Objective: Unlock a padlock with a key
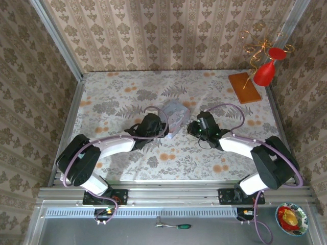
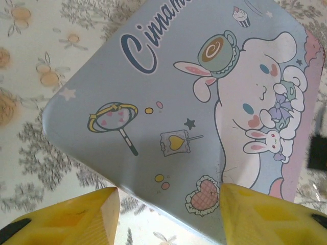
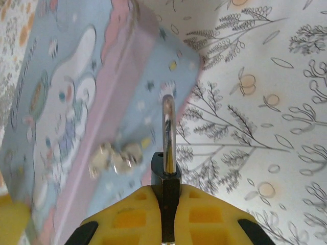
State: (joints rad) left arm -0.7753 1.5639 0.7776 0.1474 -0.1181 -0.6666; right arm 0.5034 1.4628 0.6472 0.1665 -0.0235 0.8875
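Centre of the bench (image 1: 127, 97), both arms meeting at the blue tin (image 1: 173, 115).

Hazards, as judged:
- The padlock (image 3: 166, 176) may twist or slip, because it is pinched only by its narrow dark body.
- The keyhole end appears buried between the fingers, so a key would have no way in without a re-grip.
- If the shackle (image 3: 169, 127) is hooked to the tin, any pull could drag the tin across the bench. The link itself cannot be made out.
- The key cannot be picked out. A blurred pale metal cluster (image 3: 117, 158) on the tin's side wall may be the key or a clasp.

Right gripper (image 3: 167, 198): closed on the padlock body, with the silver shackle standing up out of the fingers just beside the tin's right-hand corner.

Left gripper (image 2: 168, 209): spread wide, holding nothing, its yellow fingers (image 2: 76, 217) either side of the tin's near corner. Whether they touch the tin cannot be told. An unclamped tin would be free to slide.
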